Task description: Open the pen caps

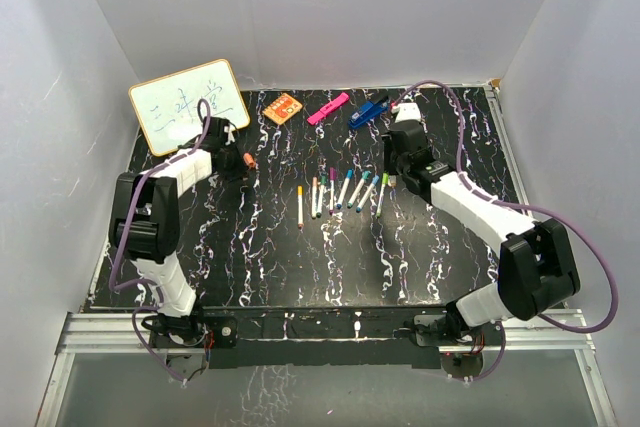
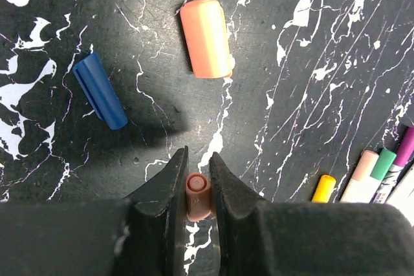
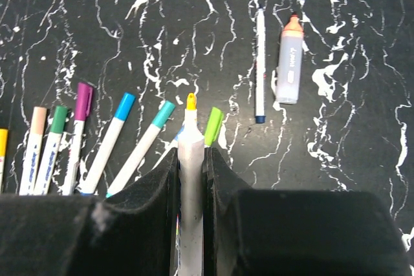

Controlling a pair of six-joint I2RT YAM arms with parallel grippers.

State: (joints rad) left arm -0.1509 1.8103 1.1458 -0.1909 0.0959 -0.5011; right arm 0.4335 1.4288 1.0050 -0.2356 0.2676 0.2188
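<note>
Here's the black table (image 1: 300, 267) (white marble veining all over), evenly lit. Plain white walls (image 1: 330, 7) box it in behind, left and right.

A row of pens (image 1: 340, 192) lies midway on the tabletop (image 1: 250, 257); from it, a loose cap (image 1: 248, 160) at nine o'clock, whiteboard (image 1: 188, 105) at ten, card (image 1: 283, 108) at eleven.

Overhead view is evenly lit and bright — the white walls (image 1: 330, 7) bounce soft light, though the small pens (image 1: 340, 190) are too tiny to look crisp. Left wrist shot has a dark soft shadow pooled above the fingers (image 2: 165, 189), with a mild sheen on the dark tabletop (image 2: 142, 4). Both wrist views blur near the fingers, probably too close to focus
</note>
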